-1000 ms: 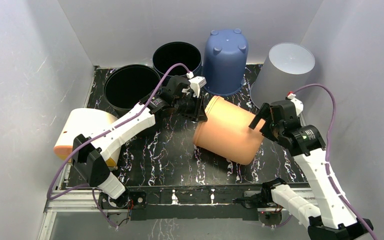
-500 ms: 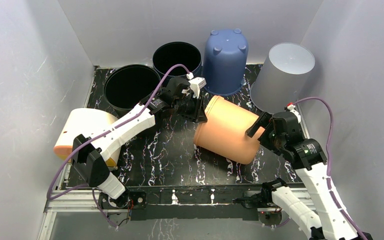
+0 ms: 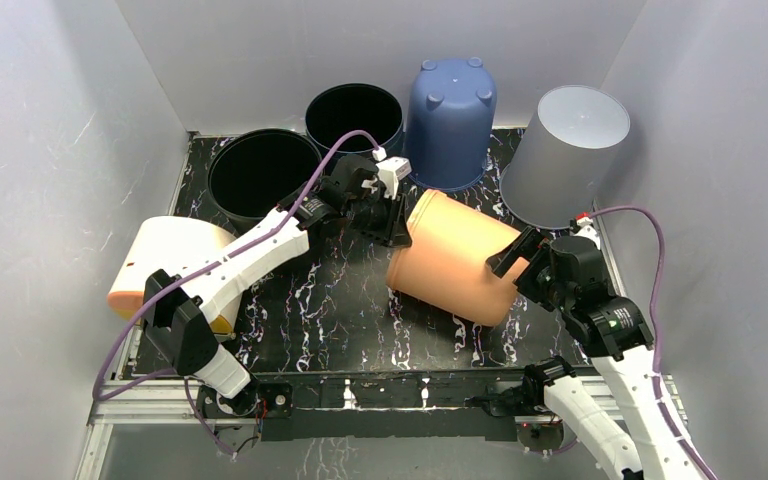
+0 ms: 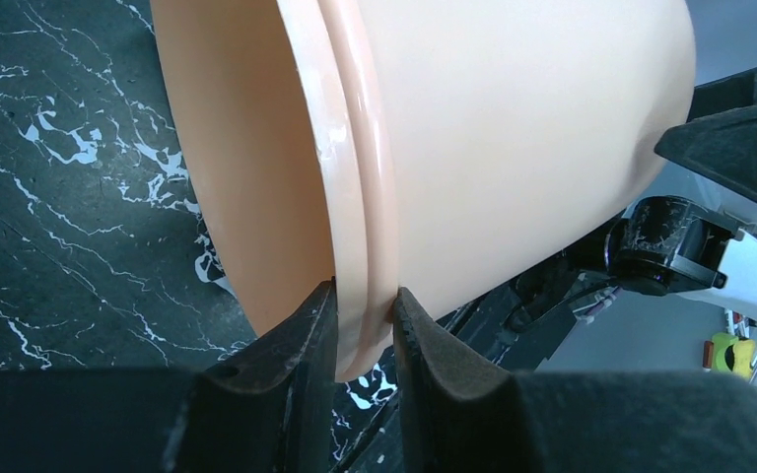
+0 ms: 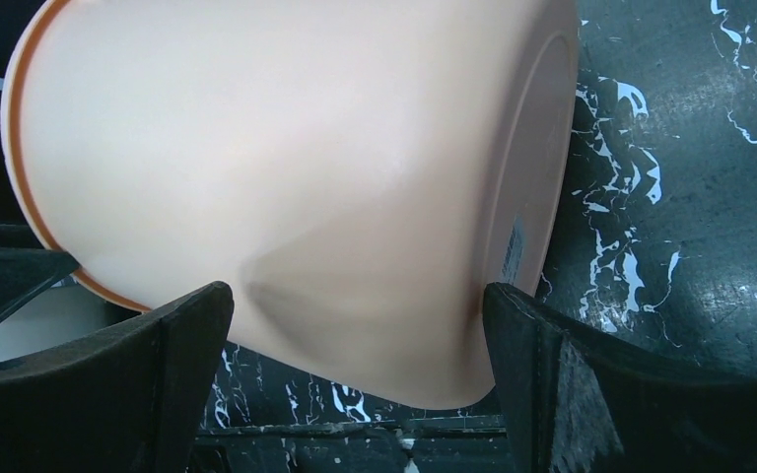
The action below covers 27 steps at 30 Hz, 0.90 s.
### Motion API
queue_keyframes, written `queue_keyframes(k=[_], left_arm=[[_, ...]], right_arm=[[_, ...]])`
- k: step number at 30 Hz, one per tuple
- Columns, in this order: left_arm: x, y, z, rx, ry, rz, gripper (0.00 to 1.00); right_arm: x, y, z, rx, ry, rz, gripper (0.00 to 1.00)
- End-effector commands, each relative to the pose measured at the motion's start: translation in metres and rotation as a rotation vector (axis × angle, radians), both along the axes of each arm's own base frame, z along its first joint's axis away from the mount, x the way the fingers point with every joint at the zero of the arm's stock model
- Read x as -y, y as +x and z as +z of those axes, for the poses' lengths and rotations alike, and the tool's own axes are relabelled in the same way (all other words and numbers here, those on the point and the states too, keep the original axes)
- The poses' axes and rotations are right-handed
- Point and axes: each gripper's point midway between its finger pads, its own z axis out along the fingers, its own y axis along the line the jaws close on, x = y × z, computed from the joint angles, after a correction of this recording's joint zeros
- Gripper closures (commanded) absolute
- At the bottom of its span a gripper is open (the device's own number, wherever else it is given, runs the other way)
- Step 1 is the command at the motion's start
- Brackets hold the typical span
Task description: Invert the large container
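The large container point(image 3: 455, 262) is a peach-orange tub lying on its side mid-table, mouth toward the back left and base toward the right. My left gripper point(image 3: 398, 215) is shut on its rim point(image 4: 360, 197): in the left wrist view one finger sits inside the mouth and the other outside, around the left gripper point(image 4: 365, 325). My right gripper point(image 3: 510, 258) stands open at the base end. In the right wrist view the tub point(image 5: 306, 148) fills the wide gap of the right gripper point(image 5: 357, 301), with one finger close to the base edge.
Two black pots point(image 3: 263, 170) point(image 3: 353, 112) stand open at the back left. An upturned blue bucket point(image 3: 450, 120) and an upturned grey bin point(image 3: 570, 150) stand behind the tub. A white and orange container point(image 3: 165, 265) lies at the left edge. Walls enclose three sides.
My right arm has come forward and left, bringing its open jaws around the tub's base end. The left gripper keeps its hold on the rim; the tub has barely shifted.
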Motion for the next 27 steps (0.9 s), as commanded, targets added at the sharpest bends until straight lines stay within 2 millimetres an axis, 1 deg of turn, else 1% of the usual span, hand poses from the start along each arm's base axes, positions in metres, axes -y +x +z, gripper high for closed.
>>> queue_keyframes(k=[1, 4, 9, 12, 15, 20, 25, 27], left_arm=[[-0.014, -0.012, -0.022, -0.046, 0.079, -0.018, 1.0], [-0.012, -0.013, -0.024, -0.056, 0.076, -0.028, 1.0], [-0.006, -0.013, -0.024, -0.066, 0.055, -0.046, 1.0], [-0.002, -0.012, -0.023, -0.066, 0.041, -0.057, 1.0], [0.006, -0.012, -0.019, -0.071, 0.012, -0.075, 1.0], [0.022, -0.013, -0.007, -0.091, -0.065, -0.114, 1.0], [0.038, -0.015, -0.002, -0.134, -0.143, -0.137, 1.0], [0.044, -0.019, -0.002, -0.164, -0.183, -0.149, 1.0]], right_arm=[[-0.016, 0.014, 0.042, 0.174, 0.082, 0.056, 0.02], [-0.021, 0.013, 0.062, 0.235, 0.108, 0.087, 0.02], [-0.036, 0.01, 0.1, 0.35, 0.172, 0.177, 0.02], [-0.046, 0.009, 0.118, 0.39, 0.199, 0.237, 0.02], [-0.052, 0.01, 0.135, 0.417, 0.206, 0.275, 0.02], [-0.055, 0.01, 0.169, 0.468, 0.195, 0.309, 0.02], [-0.058, 0.011, 0.187, 0.479, 0.185, 0.335, 0.02], [-0.059, 0.013, 0.189, 0.471, 0.178, 0.342, 0.02]])
